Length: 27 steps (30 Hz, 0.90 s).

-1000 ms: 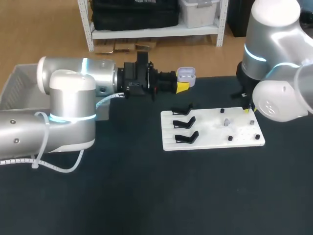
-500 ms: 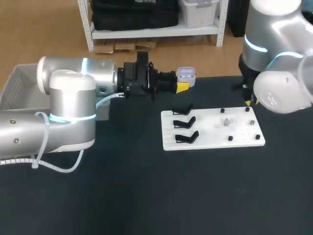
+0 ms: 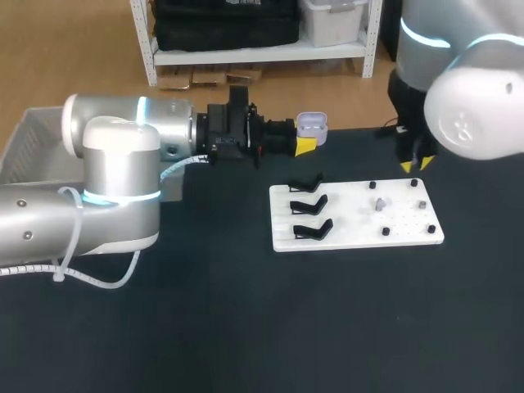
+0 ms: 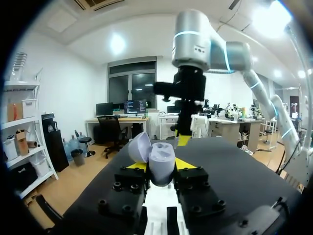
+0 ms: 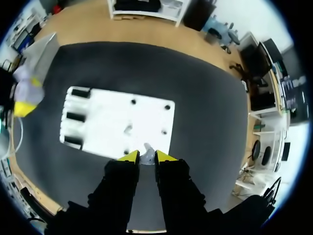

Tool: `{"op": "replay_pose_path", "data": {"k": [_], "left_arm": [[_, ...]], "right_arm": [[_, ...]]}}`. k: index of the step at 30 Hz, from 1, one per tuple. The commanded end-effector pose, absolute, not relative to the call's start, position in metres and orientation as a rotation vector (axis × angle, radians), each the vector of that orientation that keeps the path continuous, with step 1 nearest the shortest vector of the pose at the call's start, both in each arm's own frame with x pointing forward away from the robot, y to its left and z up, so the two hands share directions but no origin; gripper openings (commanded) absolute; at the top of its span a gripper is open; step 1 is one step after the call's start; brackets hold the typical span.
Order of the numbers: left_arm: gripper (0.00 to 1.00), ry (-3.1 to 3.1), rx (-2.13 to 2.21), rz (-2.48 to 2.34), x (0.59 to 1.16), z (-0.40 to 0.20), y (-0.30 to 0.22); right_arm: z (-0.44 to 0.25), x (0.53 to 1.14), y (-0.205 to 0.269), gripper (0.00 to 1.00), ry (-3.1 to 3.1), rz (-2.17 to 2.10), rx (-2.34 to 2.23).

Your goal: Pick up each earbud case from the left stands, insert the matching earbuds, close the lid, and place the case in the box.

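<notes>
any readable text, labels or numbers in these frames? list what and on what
None can be read in any view.
earbud case in the left claw: plain, no marking visible.
earbud in the right claw: too small to tell.
white board: no print visible.
grey box: no label visible.

I am working over a black matte tabletop; behind it a light brown wooden floor is stretching away, with a white metal shelving rack standing on it
</notes>
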<state>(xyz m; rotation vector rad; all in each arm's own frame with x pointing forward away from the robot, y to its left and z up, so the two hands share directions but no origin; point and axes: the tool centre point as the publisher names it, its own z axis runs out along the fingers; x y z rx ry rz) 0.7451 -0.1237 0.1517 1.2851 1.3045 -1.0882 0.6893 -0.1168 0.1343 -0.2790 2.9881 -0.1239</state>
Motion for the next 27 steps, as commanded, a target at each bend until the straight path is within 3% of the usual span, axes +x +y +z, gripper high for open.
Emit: {"op": "replay_pose_path", "data": {"k": [1,17,20,27], "left_arm": [[0.00,1.296,1.281,-1.087,0.745,0.150,-0.123],[0.00,1.296,1.281,-1.087,0.745,0.150,-0.123],[0.00,1.296,1.281,-1.087,0.745,0.150,-0.123],[0.00,1.296,1.281,-1.087,0.745,0.150,-0.123]], "right_arm": [[0.155,0.660,-0.111,0.00,3.000,-0.095,-0.281],[0.160,0.652,-0.105,0.00,2.994,-0.080,-0.287],[0.173,0.668,-0.090,0.00,2.978,-0.146,0.205],[0.195,0.678,-0.057,0.00,2.774,-0.114,0.712]]}}
